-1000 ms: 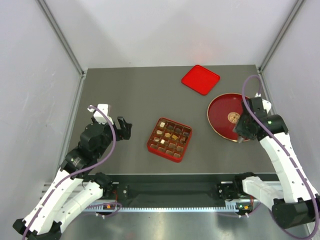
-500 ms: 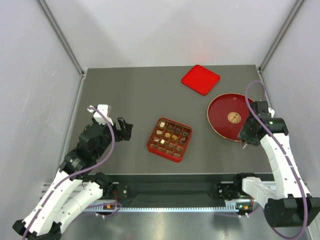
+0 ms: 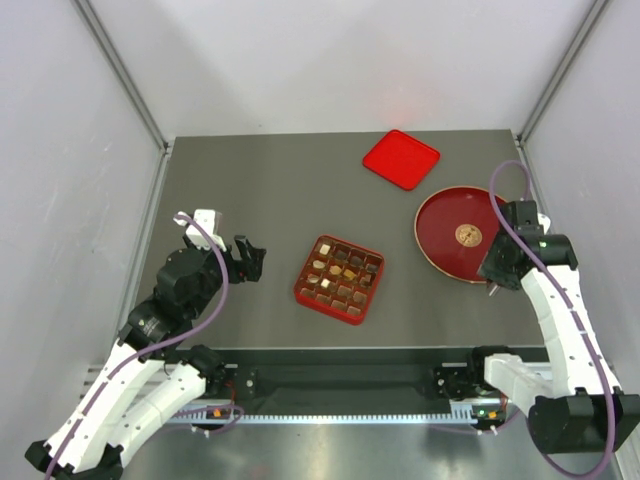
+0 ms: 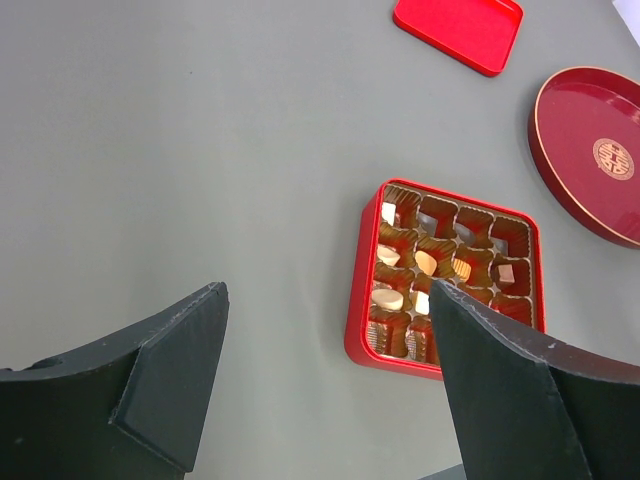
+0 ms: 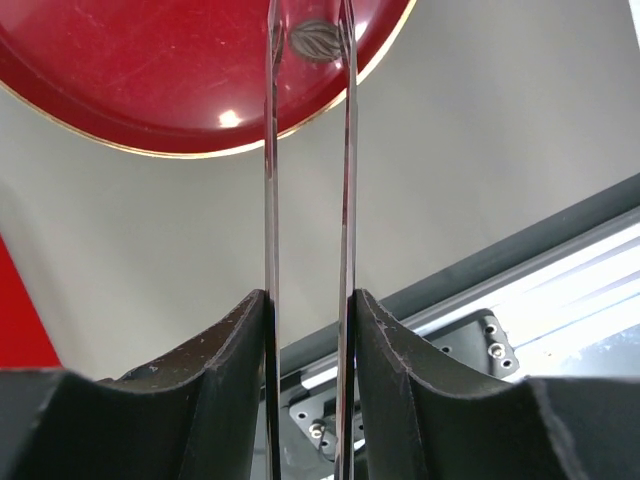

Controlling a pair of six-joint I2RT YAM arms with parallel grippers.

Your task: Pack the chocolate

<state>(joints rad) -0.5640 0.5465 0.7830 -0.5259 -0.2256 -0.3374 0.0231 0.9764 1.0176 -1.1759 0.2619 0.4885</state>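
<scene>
Several chocolate pieces [image 3: 337, 272], brown, tan and cream, sit in cells of the red gridded tray [image 3: 308, 293] at mid-table. The left wrist view shows those pieces [image 4: 427, 262] inside the tray [image 4: 358, 335]. My left gripper [image 3: 250, 259] hovers left of the tray, open and empty [image 4: 328, 290]. My right gripper [image 3: 497, 262] is shut on thin metal tongs [image 5: 270, 200] at the near edge of the round red plate [image 3: 440, 215]. A dark leaf-patterned chocolate [image 5: 315, 38] lies between the tong tips over the plate [image 5: 150, 70]. I cannot tell whether it is lifted.
The flat red square lid [image 3: 401, 158] lies at the back of the table, also seen in the left wrist view [image 4: 458, 30]. The plate [image 4: 580, 150] has a gold emblem [image 3: 466, 235] at its centre. Grey walls enclose the table, and a metal rail [image 5: 500, 300] runs along the near edge.
The right gripper with the tongs drew back from over the plate towards its near right rim, then slowed. The left gripper shifted slightly and stays open.
</scene>
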